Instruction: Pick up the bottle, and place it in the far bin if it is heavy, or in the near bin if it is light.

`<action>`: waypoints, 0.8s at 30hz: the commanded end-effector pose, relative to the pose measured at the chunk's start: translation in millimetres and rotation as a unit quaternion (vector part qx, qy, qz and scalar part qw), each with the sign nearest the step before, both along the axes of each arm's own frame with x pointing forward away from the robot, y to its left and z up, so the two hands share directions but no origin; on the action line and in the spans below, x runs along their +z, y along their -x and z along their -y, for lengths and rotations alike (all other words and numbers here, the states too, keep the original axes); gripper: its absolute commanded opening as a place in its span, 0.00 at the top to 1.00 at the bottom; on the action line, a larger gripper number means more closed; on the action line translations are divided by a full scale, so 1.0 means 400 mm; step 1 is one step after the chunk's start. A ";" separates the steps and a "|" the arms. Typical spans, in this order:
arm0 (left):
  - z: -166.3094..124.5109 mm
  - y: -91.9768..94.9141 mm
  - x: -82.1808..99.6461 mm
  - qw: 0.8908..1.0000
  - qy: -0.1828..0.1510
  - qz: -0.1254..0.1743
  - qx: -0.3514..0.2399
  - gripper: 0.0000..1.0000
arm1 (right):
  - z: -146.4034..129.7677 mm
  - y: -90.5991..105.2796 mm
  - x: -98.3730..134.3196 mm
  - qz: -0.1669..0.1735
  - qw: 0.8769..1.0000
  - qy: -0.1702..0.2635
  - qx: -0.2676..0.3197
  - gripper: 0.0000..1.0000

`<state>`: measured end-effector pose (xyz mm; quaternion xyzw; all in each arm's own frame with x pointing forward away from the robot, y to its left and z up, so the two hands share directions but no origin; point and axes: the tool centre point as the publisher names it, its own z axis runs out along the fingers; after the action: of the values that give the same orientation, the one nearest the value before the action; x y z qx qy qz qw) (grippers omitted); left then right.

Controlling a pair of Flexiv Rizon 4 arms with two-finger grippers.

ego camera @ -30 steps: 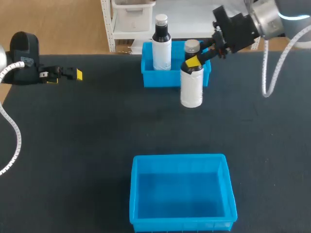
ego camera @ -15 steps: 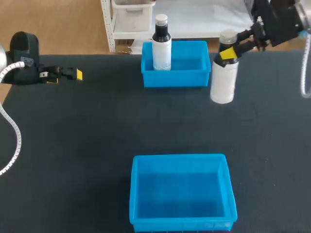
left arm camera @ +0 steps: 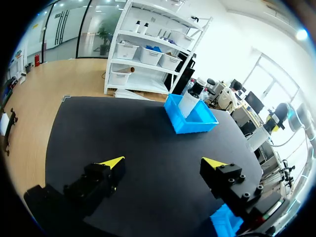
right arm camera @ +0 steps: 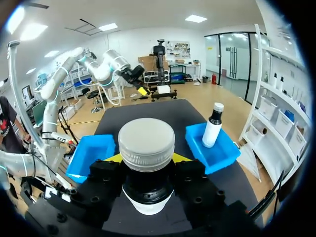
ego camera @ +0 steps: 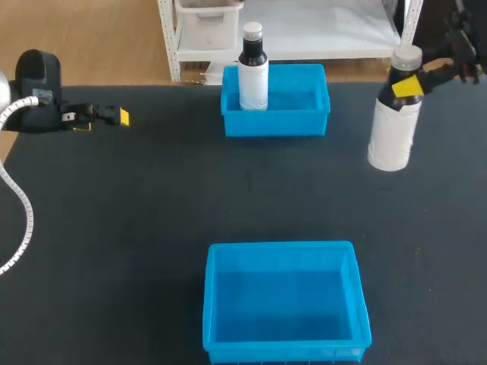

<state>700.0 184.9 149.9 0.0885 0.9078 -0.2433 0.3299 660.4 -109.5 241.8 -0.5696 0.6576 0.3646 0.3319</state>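
While right hand [ego camera: 407, 85] pinches white bottle [ego camera: 392, 137], far bin [ego camera: 304, 126] holding second bottle [ego camera: 253, 80], left hand [left arm camera: 164, 162] spread

Robotics lab: left arm [ego camera: 34, 84] and right arm [ego camera: 466, 65] flank a black table [ego camera: 152, 213] holding far bin [ego camera: 275, 125] and near bin [ego camera: 283, 351].

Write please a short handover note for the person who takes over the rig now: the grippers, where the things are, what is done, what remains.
Left gripper: open, holds nothing, at the left side of the table.
Right gripper: shut on the neck of the white bottle, just under its cap. The bottle is upright, at the table's right side, outside both bins.
Far bin: a second bottle stands in its left part.
Near bin: empty.
Done: the bottle is grasped.
Left: judge its weight (the pictures do not show it), then place it in the far bin if heavy, the near bin if light.
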 end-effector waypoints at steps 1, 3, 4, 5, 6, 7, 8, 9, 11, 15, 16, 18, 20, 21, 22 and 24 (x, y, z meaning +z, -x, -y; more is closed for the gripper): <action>0.000 0.000 0.000 1.000 0.000 0.000 0.000 0.00 | -0.016 0.086 0.033 0.033 0.999 0.019 -0.032 1.00; 0.000 0.000 0.000 1.000 0.000 0.000 0.000 0.00 | -0.035 0.113 0.041 0.034 0.999 0.025 -0.015 1.00; 0.000 0.000 0.000 1.000 0.000 0.000 0.000 0.00 | -0.045 0.126 0.044 0.034 0.999 0.027 -0.006 1.00; 0.000 0.000 0.000 1.000 0.000 0.000 0.000 0.00 | -0.055 0.138 0.048 0.034 0.999 0.026 0.003 1.00; 0.000 0.000 0.000 1.000 0.000 0.000 0.000 0.00 | -0.067 0.151 0.051 0.033 0.999 0.025 0.013 1.00; 0.000 0.000 0.000 1.000 0.000 0.000 0.000 0.00 | -0.080 0.164 0.055 0.032 0.999 0.023 0.024 1.00; 0.000 0.000 0.000 1.000 0.000 0.000 0.000 0.00 | -0.094 0.178 0.059 0.032 0.999 0.020 0.036 1.00; 0.000 0.000 0.000 1.000 0.000 0.000 0.000 0.00 | -0.109 0.192 0.063 0.031 0.998 0.016 0.049 1.00; 0.000 0.000 0.000 1.000 0.000 0.000 0.000 0.00 | -0.141 0.221 0.070 0.030 0.997 0.008 0.074 1.00; 0.000 0.000 0.000 1.000 0.000 0.000 0.000 0.00 | -0.214 0.281 0.075 0.025 0.991 -0.011 0.130 1.00; 0.000 0.000 0.000 1.000 0.000 0.000 0.000 0.00 | -0.233 0.294 0.073 0.022 0.989 -0.016 0.144 1.00; 0.000 0.000 0.000 1.000 0.000 0.000 0.000 0.00 | -0.271 0.321 0.068 0.017 0.985 -0.027 0.171 1.00; 0.000 0.000 0.000 1.000 0.000 0.000 0.000 0.00 | -0.308 0.347 0.064 0.012 0.980 -0.035 0.196 1.00; 0.000 0.000 0.000 1.000 0.000 0.000 0.000 0.00 | -0.326 0.361 0.062 0.011 0.977 -0.041 0.211 1.00; 0.000 0.000 0.000 1.000 0.000 0.000 0.000 0.00 | -0.343 0.376 0.061 0.010 0.974 -0.044 0.222 1.00; 0.000 0.000 0.000 1.000 0.000 0.000 0.000 0.00 | -0.373 0.402 0.058 0.009 0.968 -0.051 0.244 1.00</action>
<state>700.0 184.9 149.9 0.0885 0.9078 -0.2433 0.3299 494.2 20.5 271.5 -0.6879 0.4960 0.4445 0.2885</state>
